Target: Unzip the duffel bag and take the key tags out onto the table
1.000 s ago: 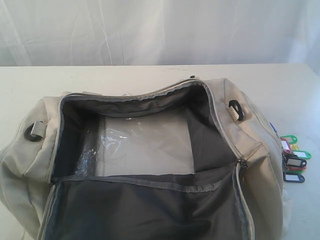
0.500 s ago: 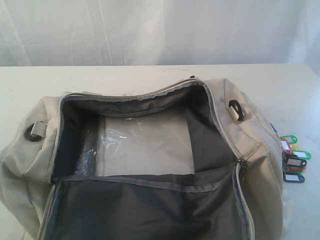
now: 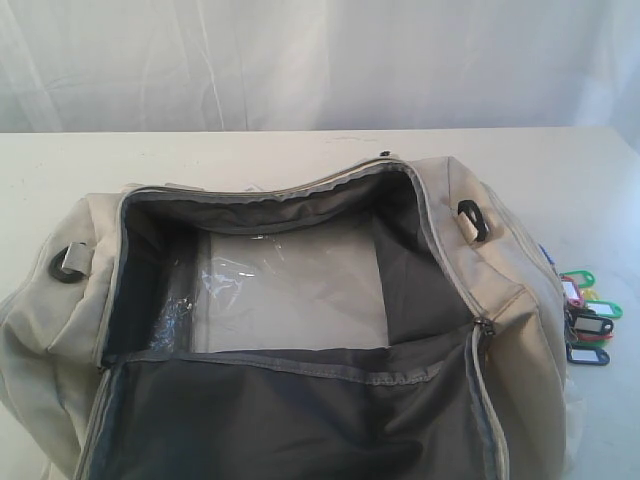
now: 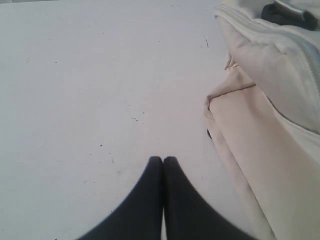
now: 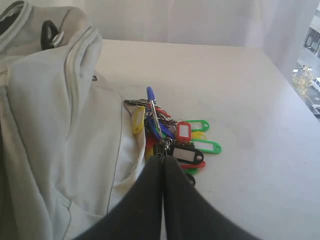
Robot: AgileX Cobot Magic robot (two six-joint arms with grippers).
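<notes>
Two grippers, both pinched together, empty. We see the left gripper (image 4: pixel 163 159) over bare table (image 4: pixel 75 75), left of the unzipped duffel bag (image 3: pixel 520 300). Right of the bag, the key tags (image 5: pixel 172 135) lie on the table, just past the right gripper (image 5: pixel 163 159). We'd retreat straight, clear of the rings.

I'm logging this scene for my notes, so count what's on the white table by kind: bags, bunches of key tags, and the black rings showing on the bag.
Beige fabric duffel bag: 1
Bunch of coloured plastic key tags: 1
Black D-rings: 2
Total: 4
</notes>
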